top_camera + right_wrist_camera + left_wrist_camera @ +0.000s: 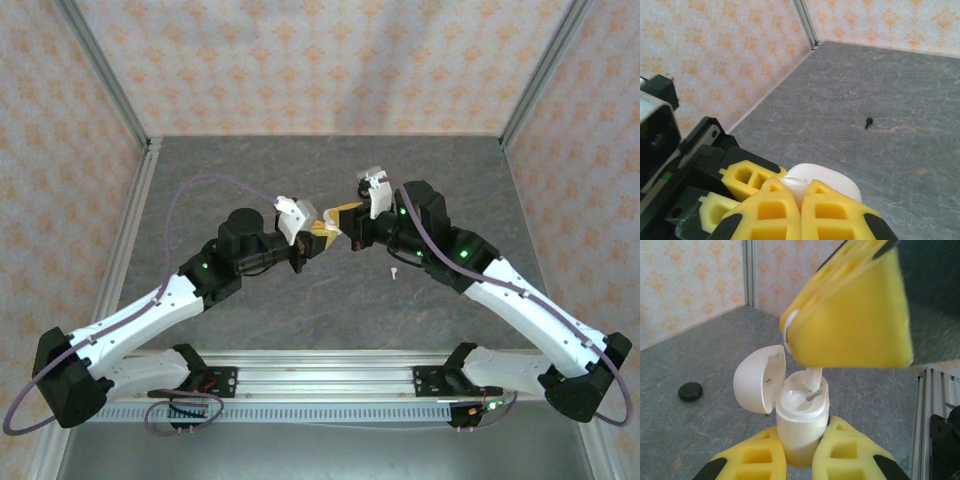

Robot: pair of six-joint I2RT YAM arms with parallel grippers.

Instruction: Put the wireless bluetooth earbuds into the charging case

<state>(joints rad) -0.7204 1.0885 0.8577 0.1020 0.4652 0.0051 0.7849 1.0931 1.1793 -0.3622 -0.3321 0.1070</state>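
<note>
Case [800,425] upright, clamped low on its body by the left claw [802,442], whose jaws are closed snug on it; lid [757,380] hinged open to one side. Right claw [800,190] sits directly above the mouth, jaws pinched fully together on a white earbud [813,380] whose stem points down into a well. Judged mid-insertion: bud at the socket but not seated or released. Cannot tell whether the second well is filled. Left to do: press home, let go, fetch the rest, close the lid. Second white bud [394,270] lies loose on the tabletop [300,320] just beside the right arm. Farther out, a black bud [868,121] lies alone, well apart. Black disc [690,391] beyond the lid, possibly another case; too small to tell. Nothing blocks the case mouth except the right claw itself.
</note>
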